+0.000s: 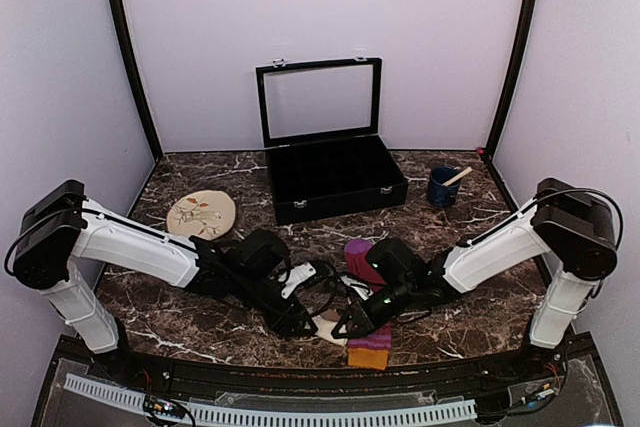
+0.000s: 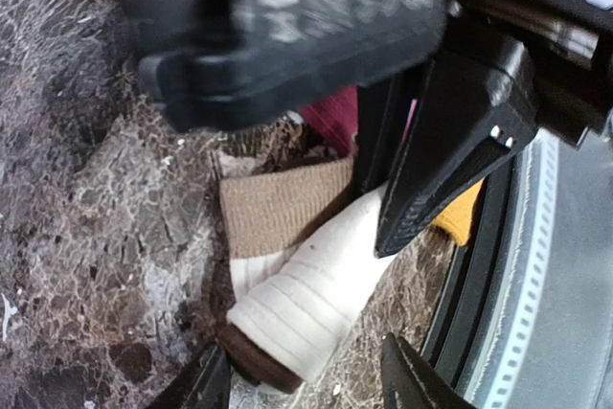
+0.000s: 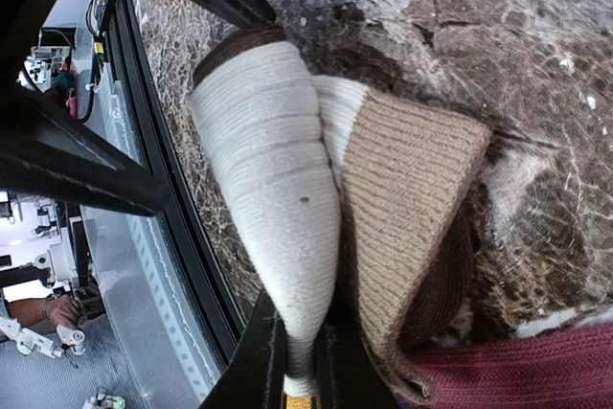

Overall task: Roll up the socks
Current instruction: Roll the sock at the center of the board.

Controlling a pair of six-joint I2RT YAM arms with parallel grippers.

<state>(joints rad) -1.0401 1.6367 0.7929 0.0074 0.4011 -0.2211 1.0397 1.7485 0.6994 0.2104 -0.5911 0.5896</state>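
Two end effectors meet at the cream sock point(image 2: 306, 304), a partly rolled bundle on the marble worktop point(image 1: 450, 232) near its front edge. The right end effector point(image 3: 302, 366) pinches the roll's narrow end. The left end effector point(image 2: 306, 385) stands spread, straddling its brown-tipped end. The magenta sock point(image 1: 362, 259) lies alongside.

Back of the dark marble table point(image 1: 190, 319) there's a black box point(image 1: 335, 182) with its lid point(image 1: 320, 100) flipped straight up, clear panel in the lid, little dividers inside. Left of the box a round beige disc point(image 1: 201, 214) with a leafy pattern lies flat. Off to the right sits a dark blue cup point(image 1: 441, 190), wooden stick point(image 1: 457, 176) leaning out of it. Pale walls all round.
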